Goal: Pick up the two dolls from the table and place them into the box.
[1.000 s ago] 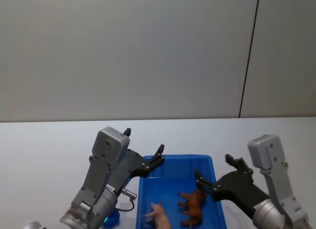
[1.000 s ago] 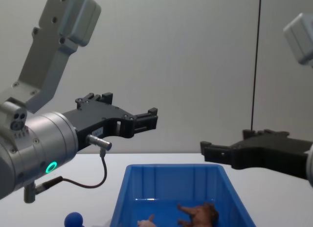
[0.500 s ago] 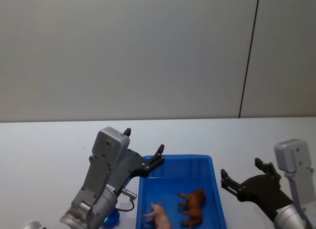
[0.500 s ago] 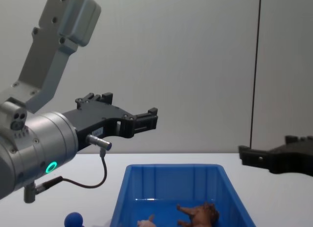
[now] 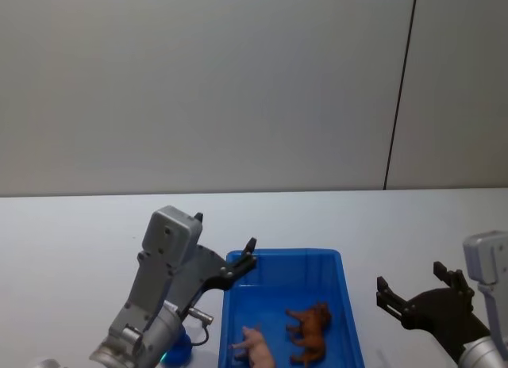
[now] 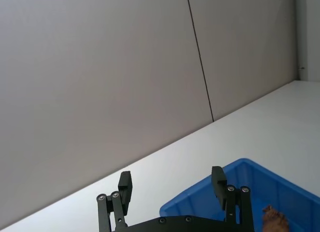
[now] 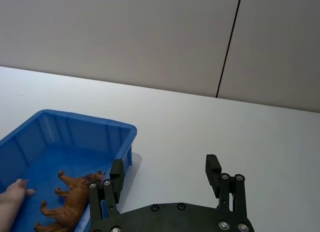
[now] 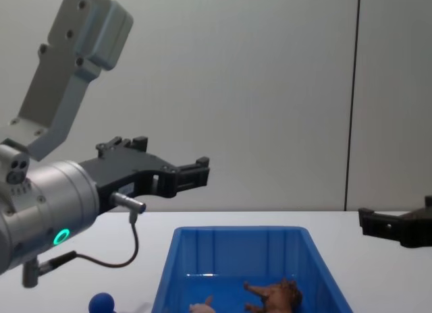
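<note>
Now, in the near half of the box (image 5: 286, 254) lie the pink doll (image 5: 259, 348) and the brown doll (image 5: 309, 333), side by side. Farther off, your left gripper (image 6: 171, 178) hangs over the box's left rim and your right gripper (image 7: 165, 164) is off its right side. Both are wide open and empty; best lift them clear without dipping inside.

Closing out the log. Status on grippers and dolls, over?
Left gripper open, raised by the box left rim. Right gripper open, right of box. Brown doll, pink doll both in box. Nothing blocking.
</note>
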Available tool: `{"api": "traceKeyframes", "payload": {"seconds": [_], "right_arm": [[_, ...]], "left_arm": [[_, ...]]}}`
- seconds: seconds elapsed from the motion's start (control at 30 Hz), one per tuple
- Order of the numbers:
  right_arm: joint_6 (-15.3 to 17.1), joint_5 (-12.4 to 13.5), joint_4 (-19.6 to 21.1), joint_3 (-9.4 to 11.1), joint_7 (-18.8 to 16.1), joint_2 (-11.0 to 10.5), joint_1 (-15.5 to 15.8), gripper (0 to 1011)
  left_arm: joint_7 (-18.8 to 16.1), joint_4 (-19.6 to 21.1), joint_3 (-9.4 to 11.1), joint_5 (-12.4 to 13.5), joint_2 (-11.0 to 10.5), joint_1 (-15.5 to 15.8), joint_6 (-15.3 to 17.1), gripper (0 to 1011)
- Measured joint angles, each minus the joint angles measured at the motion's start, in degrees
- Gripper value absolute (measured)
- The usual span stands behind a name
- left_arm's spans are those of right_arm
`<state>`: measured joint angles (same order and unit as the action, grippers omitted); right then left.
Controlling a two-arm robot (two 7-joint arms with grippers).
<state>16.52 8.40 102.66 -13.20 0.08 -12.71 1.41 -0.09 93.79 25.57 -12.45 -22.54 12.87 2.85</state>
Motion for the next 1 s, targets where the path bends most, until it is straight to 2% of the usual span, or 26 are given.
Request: {"api": "traceKeyframes", "payload": {"seconds": [0.33,0.43,0.67,1.0], "right_arm": [[0.1,0.3,0.3,0.3,0.9,-0.3,0.5,1001],[0.1,0.4,0.4,0.4,1.0,-0.4,0.6,1001],[0.1,0.5,0.5,0.4,1.2,-0.4,0.8,1001],[0.1,0.5,0.5,0.5,1.4,-0.5,0.9,1001]], "left_arm": [[-2.9,1.9,-1.0,-2.2,-1.6,-1.9,5.4,1001],[-4.6,2.8,-1.4,-3.6,-2.5,-3.1,8.0,1001],[-7.1,4.1,-2.2,-6.2,-4.0,-5.2,11.2,1001],[-8.9,4.6,-3.2,-9.8,-5.5,-7.6,13.9,1001]]}}
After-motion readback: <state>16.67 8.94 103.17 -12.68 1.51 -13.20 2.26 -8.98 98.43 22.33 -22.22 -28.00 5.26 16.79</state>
